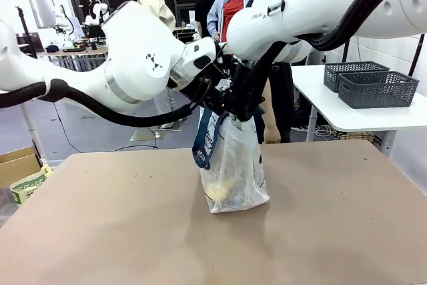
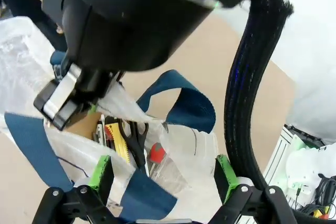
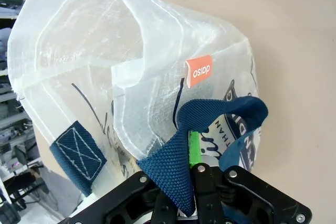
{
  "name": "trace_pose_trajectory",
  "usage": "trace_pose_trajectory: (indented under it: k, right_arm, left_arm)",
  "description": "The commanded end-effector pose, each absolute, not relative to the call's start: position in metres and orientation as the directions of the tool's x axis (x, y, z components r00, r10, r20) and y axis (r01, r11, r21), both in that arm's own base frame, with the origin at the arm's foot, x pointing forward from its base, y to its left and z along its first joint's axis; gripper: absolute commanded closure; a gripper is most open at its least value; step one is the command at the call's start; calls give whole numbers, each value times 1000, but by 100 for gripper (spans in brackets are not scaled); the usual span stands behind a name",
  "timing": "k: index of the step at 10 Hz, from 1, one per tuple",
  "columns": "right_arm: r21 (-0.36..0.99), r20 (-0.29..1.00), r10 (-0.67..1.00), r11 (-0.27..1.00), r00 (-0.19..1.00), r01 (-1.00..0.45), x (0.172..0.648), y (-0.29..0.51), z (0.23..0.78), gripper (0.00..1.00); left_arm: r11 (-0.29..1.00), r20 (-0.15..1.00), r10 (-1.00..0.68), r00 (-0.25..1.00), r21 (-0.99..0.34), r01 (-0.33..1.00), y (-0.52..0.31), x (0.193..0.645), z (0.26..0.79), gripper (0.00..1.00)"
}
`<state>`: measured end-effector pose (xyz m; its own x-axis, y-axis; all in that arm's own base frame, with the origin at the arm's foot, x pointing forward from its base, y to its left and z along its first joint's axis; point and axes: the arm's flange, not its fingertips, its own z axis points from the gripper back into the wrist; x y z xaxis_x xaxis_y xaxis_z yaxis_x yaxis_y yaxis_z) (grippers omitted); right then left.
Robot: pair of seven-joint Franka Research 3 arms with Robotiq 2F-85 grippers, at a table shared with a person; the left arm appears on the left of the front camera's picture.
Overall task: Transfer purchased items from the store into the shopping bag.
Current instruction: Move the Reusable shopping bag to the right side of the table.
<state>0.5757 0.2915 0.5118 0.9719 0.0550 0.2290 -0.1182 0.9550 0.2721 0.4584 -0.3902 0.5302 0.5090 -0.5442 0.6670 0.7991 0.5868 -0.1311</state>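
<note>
– Bag (image 1: 233, 165) first: what has hold of it?
– The right end effector (image 3: 193, 148). Its jaws are shut tight on one navy strap (image 3: 178, 177), holding that side of the mouth up. The left end effector (image 2: 164, 177) hangs right over the mouth, jaws spread wide, with nothing between the pads (only the other strap and the plastic rim lie below them).
– And outward from there?
– There are goods (image 2: 126, 140) inside the bag: yellow-and-black handles, something red, and a pale yellow lump (image 1: 223, 188) at the bottom. The bag stands upright near the middle of the tabletop (image 1: 100, 231).
– So which step?
– I'd say a drop-off, done or nearly so, since the left is empty above the opening. Next it should lift straight out, clear of the strap, then go for another item while the right holds the mouth open.
– From where?
– Two grey baskets (image 1: 373, 85) sit on a white table well off to the right. I can't tell whether either is the store.
</note>
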Motion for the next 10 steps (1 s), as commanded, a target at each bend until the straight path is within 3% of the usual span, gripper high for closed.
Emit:
trace_pose_trajectory:
  k: [1, 5, 10]
  right_arm:
    - [316, 229, 72, 938, 971, -144, 576, 290, 510, 100]
    - [392, 212, 192, 881, 958, -263, 570, 269, 517, 100]
    - [499, 74, 126, 854, 989, -146, 571, 261, 512, 100]
  left_arm:
    - [608, 681, -520, 516, -129, 783, -392, 463, 538, 0]
    - [643, 690, -475, 546, -151, 751, -367, 460, 534, 0]
    - [666, 718, -437, 542, -147, 731, -357, 465, 535, 0]
